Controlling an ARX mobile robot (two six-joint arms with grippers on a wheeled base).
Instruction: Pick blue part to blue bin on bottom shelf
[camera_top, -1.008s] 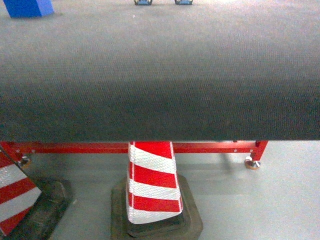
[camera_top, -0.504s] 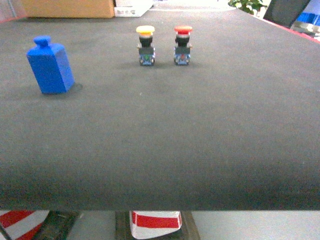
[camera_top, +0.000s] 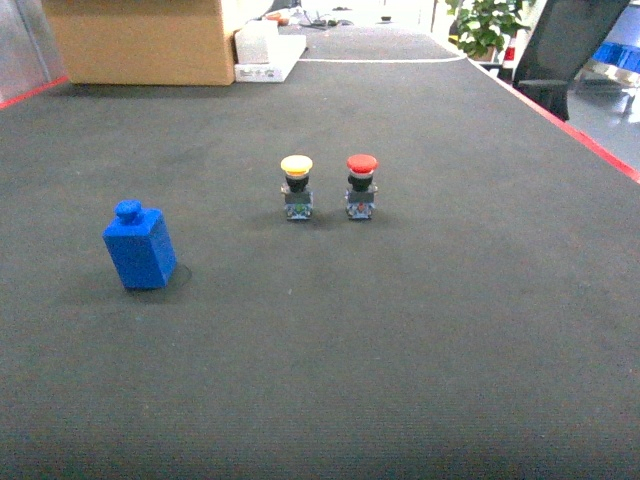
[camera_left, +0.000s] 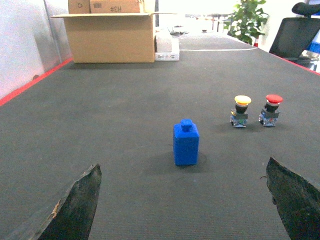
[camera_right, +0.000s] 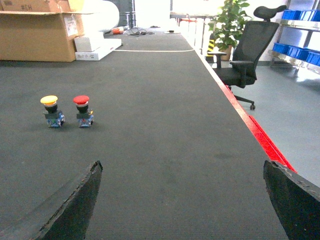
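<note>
The blue part (camera_top: 140, 248) stands upright on the dark mat at the left of the table, a small boxy block with a knob on top. In the left wrist view the blue part (camera_left: 186, 144) lies straight ahead, centred beyond my left gripper (camera_left: 183, 172), which is open and holds nothing. My right gripper (camera_right: 183, 166) is also open, over bare mat far to the right of the part. Neither gripper shows in the head view. Blue bins on a shelf show at the top right of the head view.
A yellow-capped button (camera_top: 297, 186) and a red-capped button (camera_top: 360, 185) stand side by side mid-table. A cardboard box (camera_top: 140, 42) and a white box (camera_top: 266, 52) sit at the back. The table's red right edge (camera_right: 260, 135) borders floor with an office chair (camera_right: 247, 52).
The head view has swung upward, from the table's front edge and the striped cones below it to the table top. The blue part and buttons now sit lower in the frame.
</note>
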